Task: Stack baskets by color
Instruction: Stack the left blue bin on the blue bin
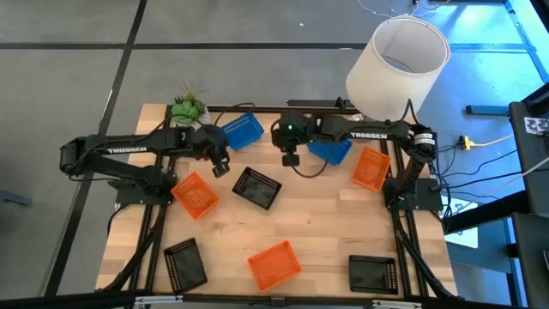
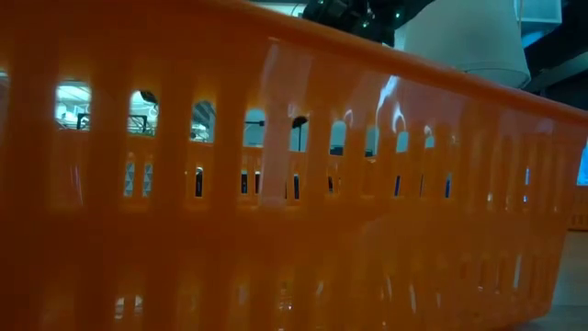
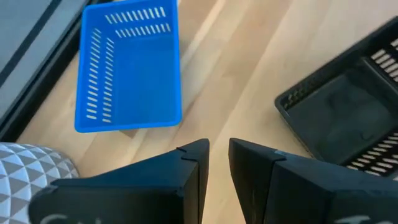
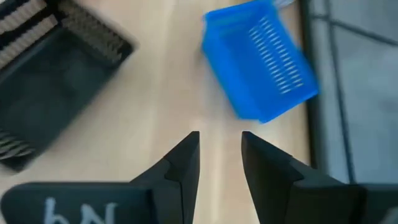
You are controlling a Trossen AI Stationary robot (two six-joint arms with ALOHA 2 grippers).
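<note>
Several mesh baskets lie scattered on the wooden table point(image 1: 317, 223). A blue basket point(image 1: 243, 130) point(image 3: 127, 65) point(image 4: 261, 59) sits at the far edge, and a second blue one point(image 1: 331, 152) lies partly under my right arm. A black basket point(image 1: 256, 187) point(image 3: 348, 112) point(image 4: 50, 81) lies in the middle. My left gripper point(image 1: 221, 166) point(image 3: 219, 149) hovers between the blue and black baskets, its fingers narrowly apart and empty. My right gripper point(image 1: 292, 160) point(image 4: 221, 140) hovers open and empty just right of them, pointing toward both.
Orange baskets lie at the left point(image 1: 195, 194), right point(image 1: 371, 167) and near edge point(image 1: 274, 263); the near one's wall point(image 2: 276, 184) fills the low view. Black baskets sit at the near corners point(image 1: 184, 263) point(image 1: 372, 274). A potted plant point(image 1: 187, 109) stands far left, a white shade point(image 1: 396, 64) far right.
</note>
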